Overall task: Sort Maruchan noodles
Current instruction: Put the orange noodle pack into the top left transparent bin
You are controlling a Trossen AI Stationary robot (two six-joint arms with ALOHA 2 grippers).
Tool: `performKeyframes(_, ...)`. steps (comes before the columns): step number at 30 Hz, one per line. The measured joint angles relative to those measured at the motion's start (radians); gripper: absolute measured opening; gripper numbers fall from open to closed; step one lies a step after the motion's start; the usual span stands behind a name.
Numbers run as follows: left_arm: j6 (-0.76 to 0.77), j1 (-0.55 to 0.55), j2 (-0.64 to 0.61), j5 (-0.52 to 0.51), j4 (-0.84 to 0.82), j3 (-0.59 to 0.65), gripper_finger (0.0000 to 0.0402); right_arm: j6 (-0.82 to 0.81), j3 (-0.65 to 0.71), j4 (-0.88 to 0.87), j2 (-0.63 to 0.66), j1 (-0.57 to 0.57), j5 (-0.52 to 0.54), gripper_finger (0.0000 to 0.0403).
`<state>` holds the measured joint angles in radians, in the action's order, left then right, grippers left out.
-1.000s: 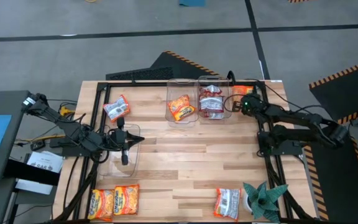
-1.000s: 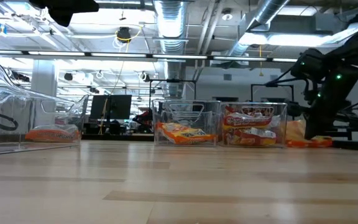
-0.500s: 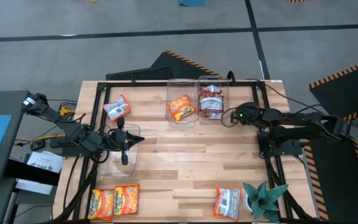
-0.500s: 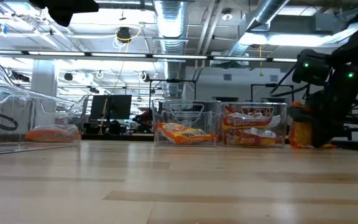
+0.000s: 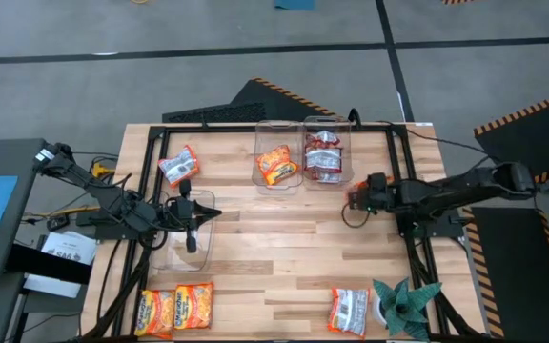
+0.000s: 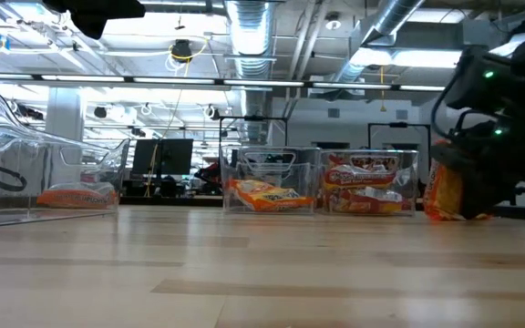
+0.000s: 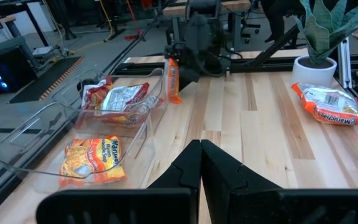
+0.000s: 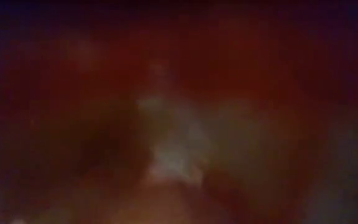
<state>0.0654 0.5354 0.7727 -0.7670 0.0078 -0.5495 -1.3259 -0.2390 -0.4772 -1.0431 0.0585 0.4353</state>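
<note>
**Lay the orange packet on the tabletop**

Your right pincer point(image 5: 354, 197) holds an orange noodle packet point(image 7: 174, 79) upright, just above the tabletop point(image 5: 284, 238), near the two clear bins point(image 5: 302, 152). Lift it over the bin wall, then drop it with the other orange one. Your left pincer point(image 7: 201, 163) waits, pinched closed.

Right claw point(image 5: 355, 197) clamped, low; left claw point(image 5: 190, 227) closed, idle.

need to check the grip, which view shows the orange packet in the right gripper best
The left wrist view: the orange packet hangs upright from the right gripper. The low view shows it partly hidden, the high view only a sliver, the right wrist view a blur.
</note>
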Motion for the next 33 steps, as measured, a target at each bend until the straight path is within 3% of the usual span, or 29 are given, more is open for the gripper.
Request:
performKeyframes(9, 0.003, 0.000, 0.000, 0.000, 0.003, 0.000, 0.0000, -0.119, 0.005, 0.095, -0.006, -0.262, -0.011, 0.0009)
performKeyframes(18, 0.010, 0.000, 0.000, 0.000, 0.006, 0.000, 0.0000, -0.128, -0.027, 0.250, -0.114, -0.357, -0.024, 0.0009)
performKeyframes(27, 0.008, 0.000, 0.000, 0.000, 0.006, 0.000, 0.0000, 0.051, -0.237, 0.244, -0.333, -0.386, -0.097, 0.0009)
performKeyframes(33, 0.008, 0.000, 0.000, 0.000, 0.005, 0.000, 0.0000, 0.222, -0.405, 0.194, -0.353, -0.471, -0.160, 0.0013)
